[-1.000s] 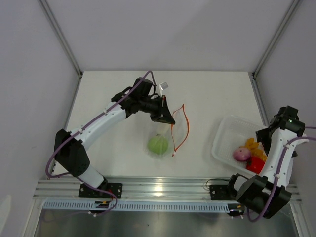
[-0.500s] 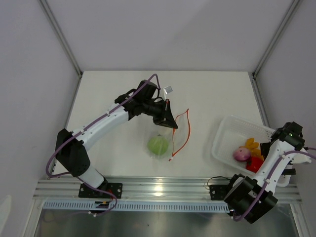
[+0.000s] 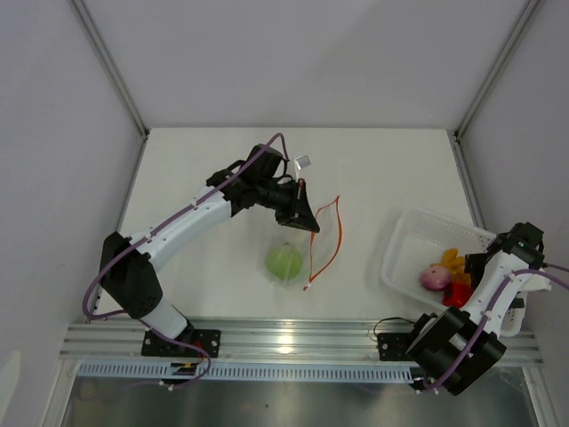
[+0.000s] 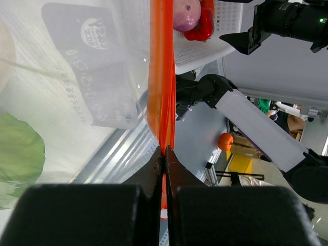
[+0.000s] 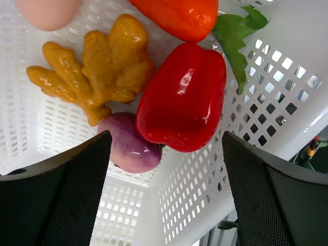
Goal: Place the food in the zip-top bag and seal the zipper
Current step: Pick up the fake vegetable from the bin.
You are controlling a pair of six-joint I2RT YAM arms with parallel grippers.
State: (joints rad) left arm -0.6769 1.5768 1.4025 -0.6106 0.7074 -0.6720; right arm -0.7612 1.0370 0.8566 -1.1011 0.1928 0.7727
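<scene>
My left gripper (image 4: 164,151) is pinched tight on the zipper (image 4: 161,77) of the zip-top bag (image 4: 77,77), the green round fruit (image 4: 18,154) inside the bag just beside my jaws; my right gripper (image 5: 165,138) gapes wide over the white basket (image 5: 287,77), gripping nothing, the red pepper (image 5: 182,97) between and just ahead of its jaws.

Clear crinkly plastic zip-top bag (image 4: 77,102): one. Green round toy fruit (image 3: 284,261): one. White perforated plastic basket (image 5: 287,77): one. Toy foods in basket, five: one red pepper (image 5: 182,97), one orange-yellow lumpy piece (image 5: 97,72), one purple round piece (image 5: 128,148), one orange-red piece with green leaf (image 5: 179,15), one pale pink piece (image 5: 48,10), cut off by the frame edge.
</scene>
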